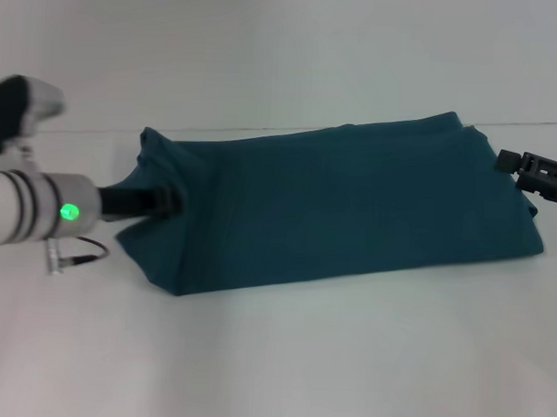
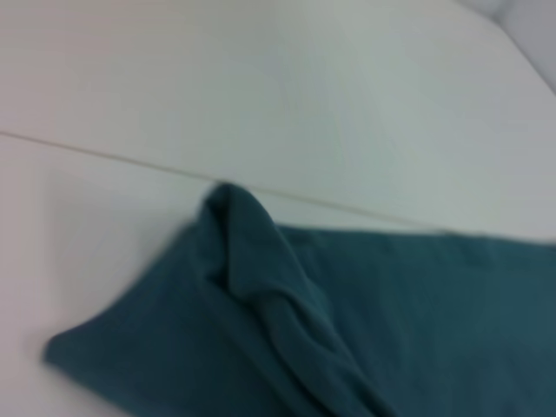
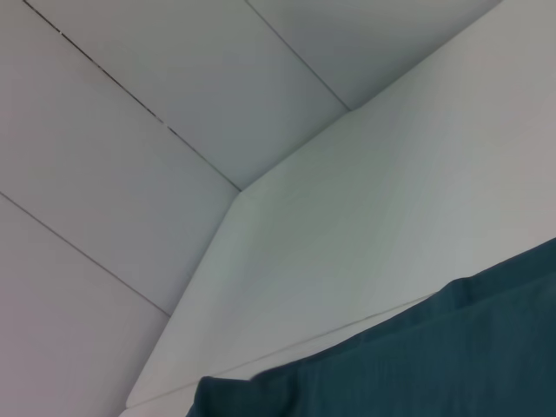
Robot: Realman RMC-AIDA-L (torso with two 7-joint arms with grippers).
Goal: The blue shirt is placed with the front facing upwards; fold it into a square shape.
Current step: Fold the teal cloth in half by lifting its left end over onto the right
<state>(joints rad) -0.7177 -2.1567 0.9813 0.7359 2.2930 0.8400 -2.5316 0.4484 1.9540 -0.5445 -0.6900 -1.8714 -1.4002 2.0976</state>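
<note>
Shirt folded into a long band, both claws at its ends

The left claw point(image 1: 164, 203) sits at the left end of the blue shirt point(image 1: 343, 202) with cloth bunched around it; whether it is pinching I cannot tell. The shirt lies across the white surface point(image 1: 282, 355). At the shirt's right end is the right claw point(image 1: 513, 164), grip unclear. I think the next move is folding one end over the other. No writing shows.

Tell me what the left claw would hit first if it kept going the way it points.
Most likely the blue shirt itself: the left claw sits at its left end, pointing along the folded cloth toward the right claw. Depth is unclear.
</note>
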